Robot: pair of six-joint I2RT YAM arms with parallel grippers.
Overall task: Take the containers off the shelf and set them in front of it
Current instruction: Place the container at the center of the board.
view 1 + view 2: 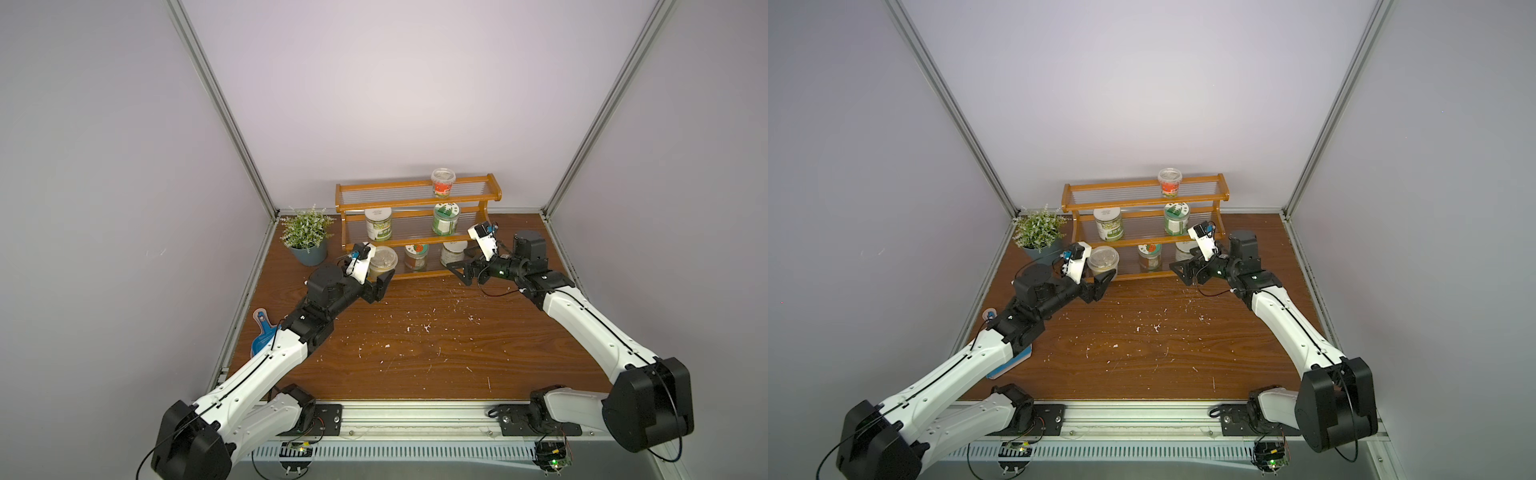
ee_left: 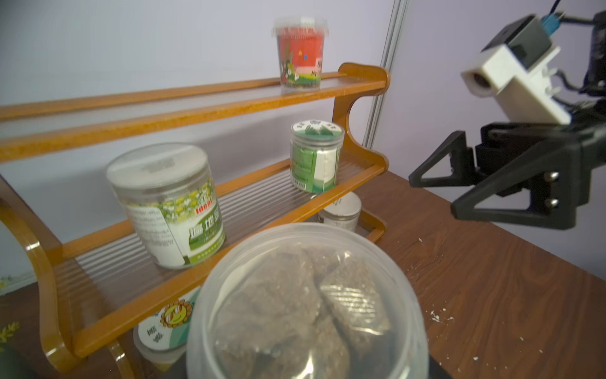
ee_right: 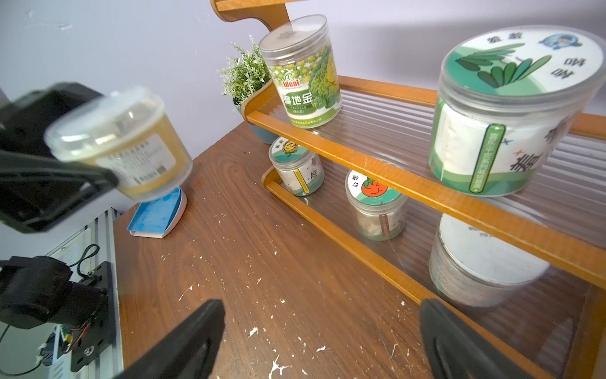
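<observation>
The shelf point(image 1: 390, 202) stands at the back of the table. My left gripper point(image 1: 380, 274) is shut on a tapered clear cup point(image 1: 382, 262) of brown stuff, held tilted in front of the shelf's left end point(image 3: 131, 141). A red cup point(image 1: 443, 183) is on the top tier. A green-labelled jar point(image 1: 378, 224) and a green-lidded jar point(image 1: 446, 219) are on the middle tier. On the bottom tier sit a sunflower-lidded jar point(image 3: 290, 164), a tomato-lidded jar point(image 1: 417, 257) and a white-lidded jar point(image 1: 453, 253). My right gripper point(image 1: 459, 275) is open and holds nothing, just before the white-lidded jar.
A potted plant point(image 1: 308, 237) stands left of the shelf by the wall. A blue dustpan-like thing point(image 1: 262, 336) lies at the table's left edge under my left arm. White flecks are scattered over the wooden table point(image 1: 415, 353).
</observation>
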